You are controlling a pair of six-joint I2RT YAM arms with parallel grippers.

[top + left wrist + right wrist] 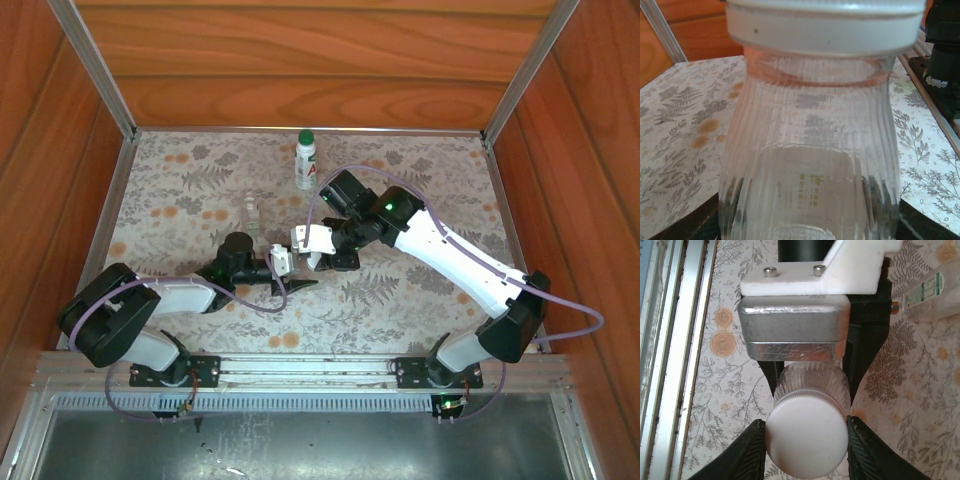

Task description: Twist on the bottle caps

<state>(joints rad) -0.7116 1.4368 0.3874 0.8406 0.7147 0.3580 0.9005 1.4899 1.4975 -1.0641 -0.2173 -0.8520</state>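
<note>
My left gripper [292, 272] is shut on a short clear ribbed bottle [810, 165], held upright above the mat; its dark fingers [922, 222] flank the bottle's base. A white cap [806, 437] sits on that bottle's neck, seen too in the left wrist view as the cap [825, 25]. My right gripper [806, 440] is shut on this cap from above, both black fingers [742, 455] pressing its rim. A white bottle [306, 165] wearing a dark green cap [305, 136] stands at the back. A clear bottle [250, 212] with a green label [932, 290] stands to the left.
A floral mat [420, 170] covers the table, boxed in by wooden walls [300, 60]. A metal rail [670, 340] runs along the near edge. The left gripper's white and metal housing [795, 325] sits close beside my right fingers.
</note>
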